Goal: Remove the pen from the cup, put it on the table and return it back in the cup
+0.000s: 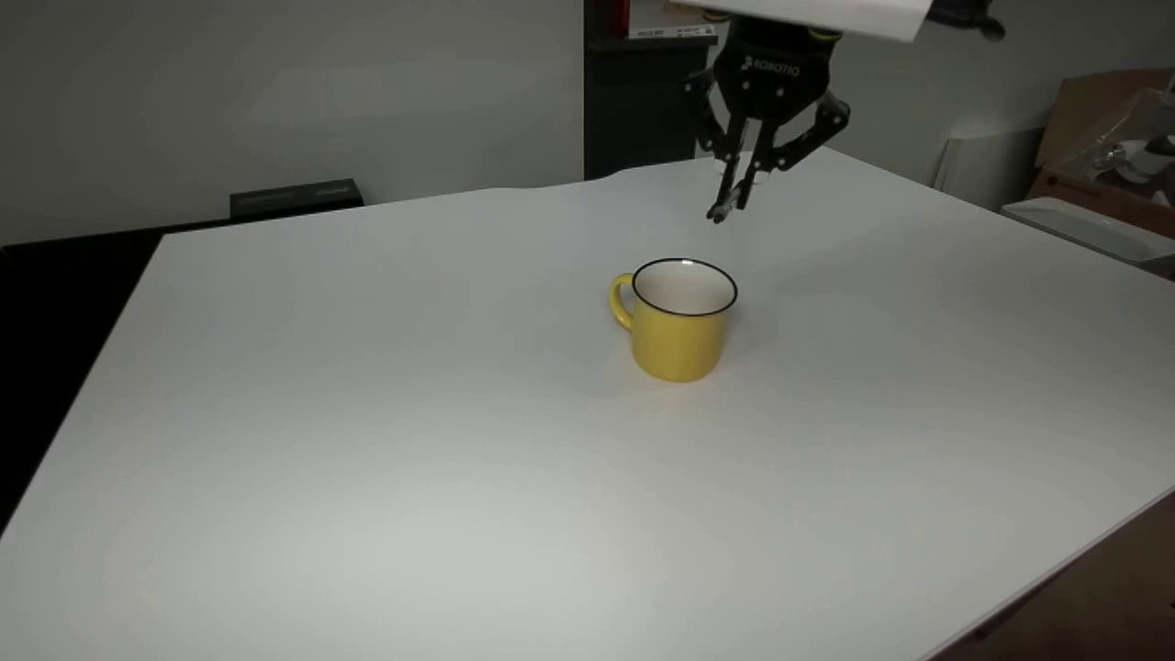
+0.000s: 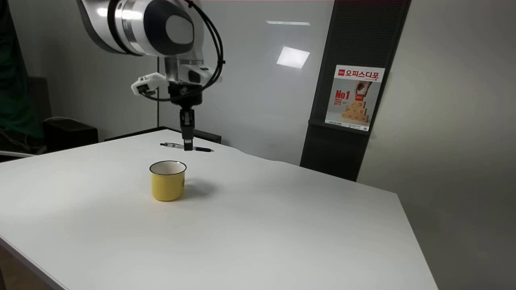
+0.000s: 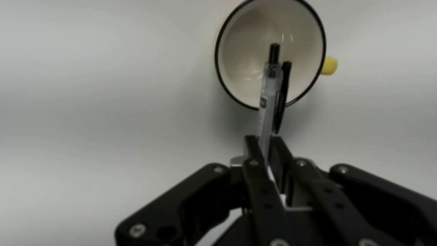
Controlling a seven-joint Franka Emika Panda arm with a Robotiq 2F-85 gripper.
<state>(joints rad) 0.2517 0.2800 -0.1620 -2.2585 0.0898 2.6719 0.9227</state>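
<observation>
Pen (image 2: pixel 203 149) hangs in the air near the cup (image 2: pixel 168 189), gripped near the middle of its barrel by the pincer (image 2: pixel 188 146), whose two fingers stand narrow against it. In an exterior view it lies almost level across the fingertips, an end jutting out on each side. The wrist view shows a pale, partly clear barrel with a black push button and a black clip; there the button end overlaps the mouth of the cup, and whether it is directly above cannot be told. Pen and cup are apart in both exterior views. The cup, yellow with a white inside and a dark rim, stands upright on the worktop (image 1: pixel 367 459), its handle to one side. The arm (image 2: pixel 161 30) points the pincer downward. In an exterior view a poster (image 2: pixel 354 98) hangs on a dark panel (image 2: pixel 371 32) behind the worktop. In an exterior view a cardboard box (image 1: pixel 1092 110) stands past the worktop's edge.
</observation>
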